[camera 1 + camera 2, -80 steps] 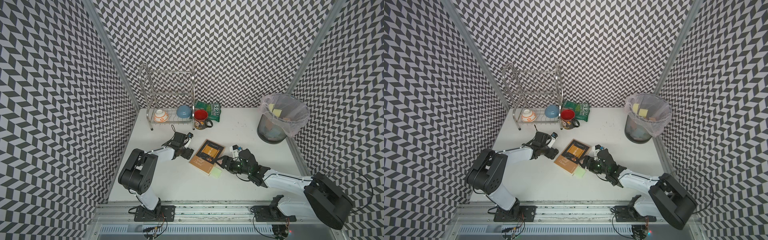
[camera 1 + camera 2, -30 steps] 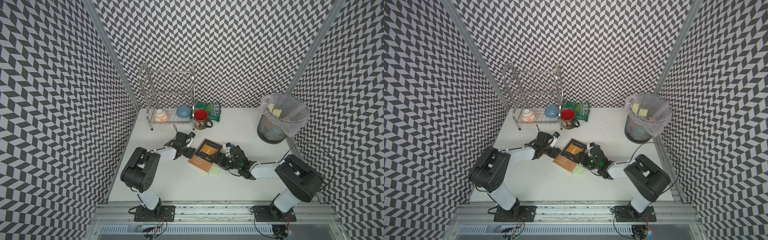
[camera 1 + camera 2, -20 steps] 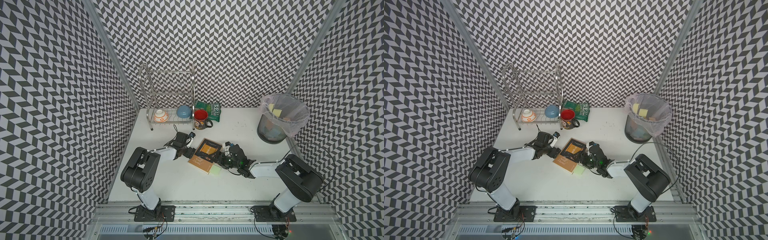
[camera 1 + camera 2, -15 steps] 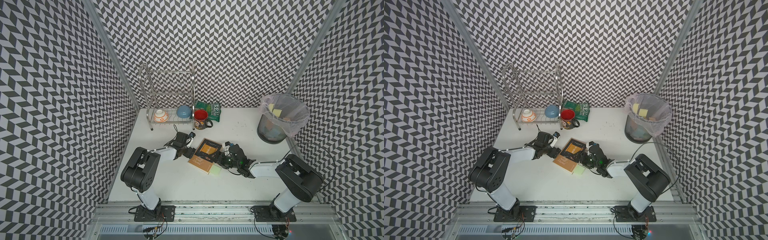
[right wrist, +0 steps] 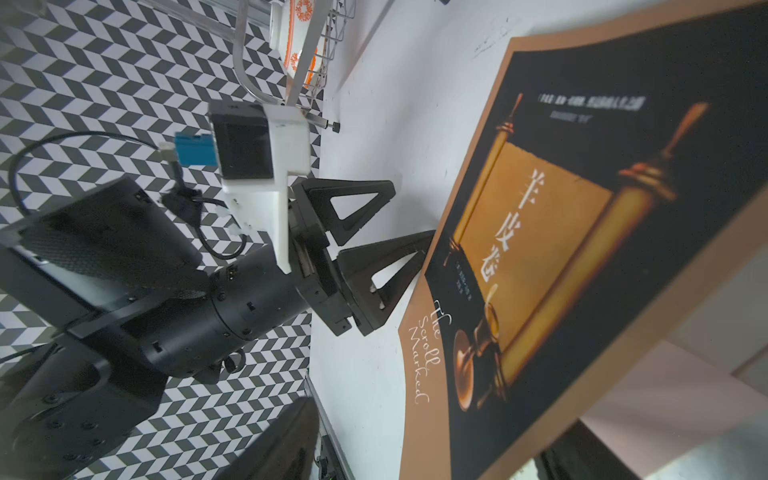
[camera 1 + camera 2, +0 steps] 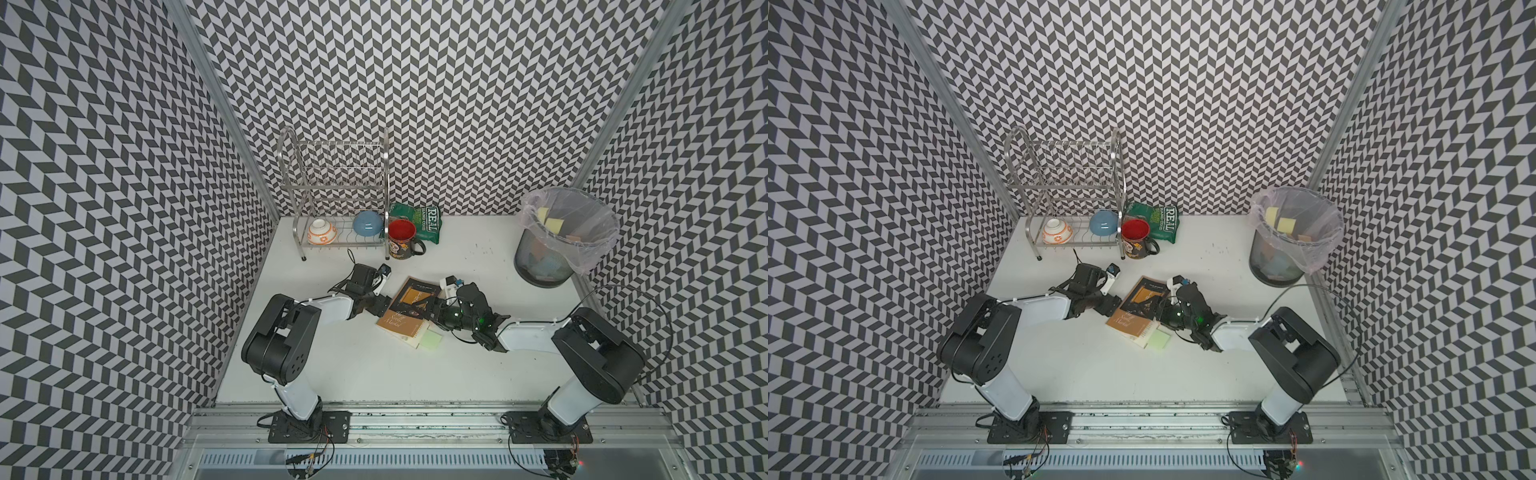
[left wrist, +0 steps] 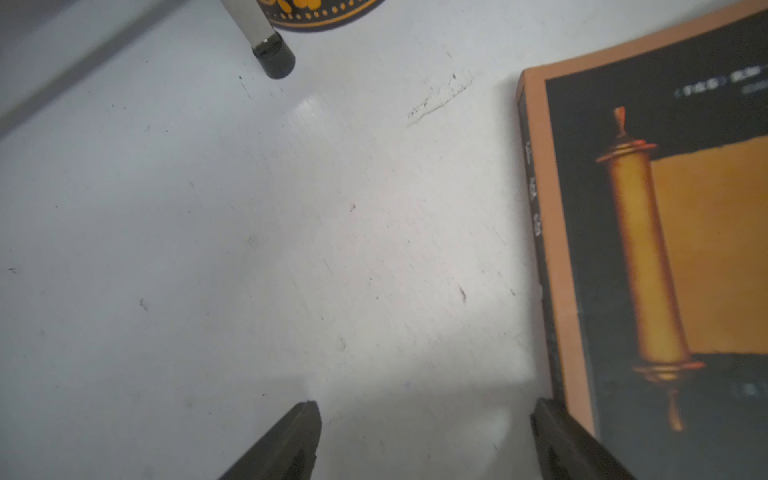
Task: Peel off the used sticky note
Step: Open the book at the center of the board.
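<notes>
A brown and black book [image 6: 409, 307] lies mid-table, seen in both top views [image 6: 1138, 307]. A pale green sticky note [image 6: 430, 341] pokes out from its near right corner [image 6: 1158, 340]. My left gripper [image 6: 376, 305] is open, low on the table against the book's left edge [image 7: 685, 249]. Nothing sits between its fingertips [image 7: 307, 415]. The right wrist view also shows the left gripper [image 5: 411, 216] by the book [image 5: 582, 249]. My right gripper [image 6: 436, 311] is open at the book's right side. In its wrist view the cover's edge looks bowed up off the pale pages, between the wide jaws [image 5: 428, 432].
A mesh bin [image 6: 557, 245] with a plastic liner and discarded notes stands at the back right. At the back left is a wire dish rack [image 6: 336, 195] with two bowls. A red mug [image 6: 402, 239] and a green snack bag [image 6: 419, 222] are beside it.
Since the earliest frames the right arm has folded and brought its gripper in from the note's side to the book's right edge. Over the last second both grippers have barely moved.
</notes>
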Tool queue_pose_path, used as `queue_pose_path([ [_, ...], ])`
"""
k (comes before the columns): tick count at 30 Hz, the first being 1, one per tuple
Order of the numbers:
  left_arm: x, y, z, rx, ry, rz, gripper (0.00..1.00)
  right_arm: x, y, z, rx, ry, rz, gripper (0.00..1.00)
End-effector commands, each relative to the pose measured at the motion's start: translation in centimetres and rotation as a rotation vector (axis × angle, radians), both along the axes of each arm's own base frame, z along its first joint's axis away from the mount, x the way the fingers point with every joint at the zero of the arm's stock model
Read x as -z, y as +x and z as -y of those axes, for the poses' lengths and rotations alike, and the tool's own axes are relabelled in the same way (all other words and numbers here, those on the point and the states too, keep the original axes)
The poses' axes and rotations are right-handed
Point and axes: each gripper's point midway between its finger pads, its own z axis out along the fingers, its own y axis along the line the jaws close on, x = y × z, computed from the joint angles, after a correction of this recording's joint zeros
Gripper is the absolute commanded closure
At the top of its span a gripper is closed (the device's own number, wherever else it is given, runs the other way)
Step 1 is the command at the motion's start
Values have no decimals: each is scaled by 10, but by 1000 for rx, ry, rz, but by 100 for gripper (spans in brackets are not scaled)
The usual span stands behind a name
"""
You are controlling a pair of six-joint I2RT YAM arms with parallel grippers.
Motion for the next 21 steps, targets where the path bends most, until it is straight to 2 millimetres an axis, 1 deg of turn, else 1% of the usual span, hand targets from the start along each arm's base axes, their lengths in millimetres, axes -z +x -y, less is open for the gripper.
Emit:
queue_pose_path([
  [1, 24, -18, -2, 27, 47, -90, 17, -15, 4, -3, -13, -4, 52, 18],
  [7, 24, -18, -1, 30, 47, -91, 17, -9, 2, -1, -13, -20, 34, 18],
  [14, 25, -17, 0, 31, 48, -94, 17, -14, 4, 1, -9, -37, 48, 19],
  [21, 27, -17, 0, 33, 52, -100, 17, 13, 2, 4, 0, -81, -12, 19],
])
